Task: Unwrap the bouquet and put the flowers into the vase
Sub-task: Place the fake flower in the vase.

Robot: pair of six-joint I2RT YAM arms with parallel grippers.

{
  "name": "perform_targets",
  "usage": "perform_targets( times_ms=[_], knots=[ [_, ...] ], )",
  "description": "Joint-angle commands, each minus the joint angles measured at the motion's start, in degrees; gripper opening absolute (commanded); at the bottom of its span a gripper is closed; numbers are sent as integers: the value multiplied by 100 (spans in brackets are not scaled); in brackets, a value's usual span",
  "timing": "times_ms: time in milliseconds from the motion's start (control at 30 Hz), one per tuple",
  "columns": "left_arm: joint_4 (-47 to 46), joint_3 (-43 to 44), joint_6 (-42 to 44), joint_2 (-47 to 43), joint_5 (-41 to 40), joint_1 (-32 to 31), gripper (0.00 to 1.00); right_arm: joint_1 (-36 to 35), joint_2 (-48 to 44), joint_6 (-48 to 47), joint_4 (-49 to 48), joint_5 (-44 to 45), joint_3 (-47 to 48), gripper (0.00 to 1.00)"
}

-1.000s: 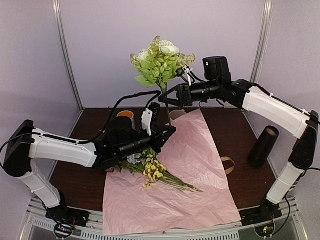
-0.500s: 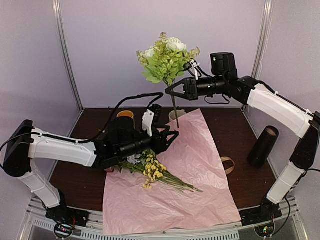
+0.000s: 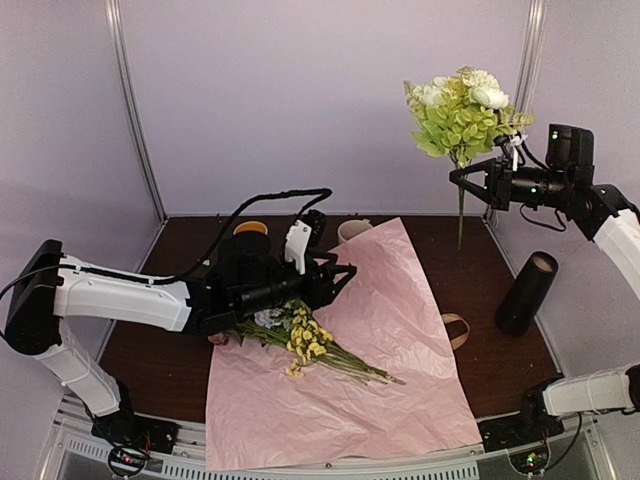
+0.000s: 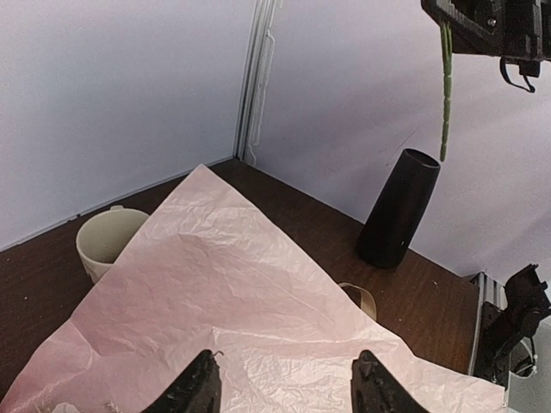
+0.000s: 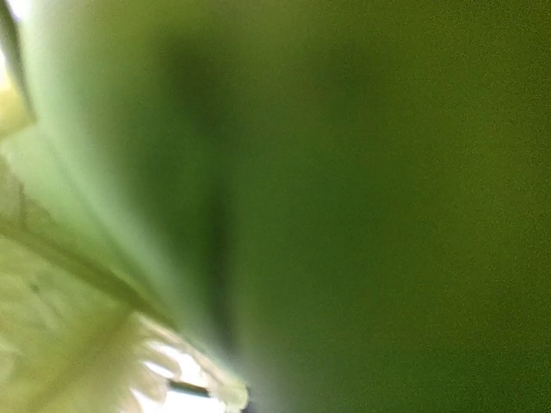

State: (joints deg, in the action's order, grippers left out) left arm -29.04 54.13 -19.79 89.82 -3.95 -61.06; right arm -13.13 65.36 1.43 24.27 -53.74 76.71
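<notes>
From above: right gripper (image 3: 465,180) clenched on the stem of a sprig (image 3: 462,110) with white blooms and green leaves, head above the fingers, stem hanging below; vase (image 3: 527,293) standing lower down, just right of the stem's tip. Left gripper (image 3: 340,275) parted, grasping nothing, well above pink paper (image 3: 390,330), other flowers (image 3: 305,340) lying beneath and behind it. From the left wrist: fingertips apart above the paper, vase ahead to the right, cream mug (image 4: 105,241) ahead to the left. From the right wrist: only blurred green, pale petals at lower left.
</notes>
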Motion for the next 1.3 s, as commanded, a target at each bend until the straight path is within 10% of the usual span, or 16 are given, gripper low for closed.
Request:
perform_targets(
  times_ms=[0, 533, 1267],
  knots=[
    [-141, 174, 70, -27, 1, 49, 54, 691, -566, -634, 828, -152, -324, 0],
    [-173, 188, -6, 89, 324, 59, 54, 3746, -2369, -1055, 1900, 1177, -1136, 0],
    [-477, -269, -122, -110, 336, 59, 54, 4714, -1456, 126, -638, 1269, -1854, 0]
  ],
)
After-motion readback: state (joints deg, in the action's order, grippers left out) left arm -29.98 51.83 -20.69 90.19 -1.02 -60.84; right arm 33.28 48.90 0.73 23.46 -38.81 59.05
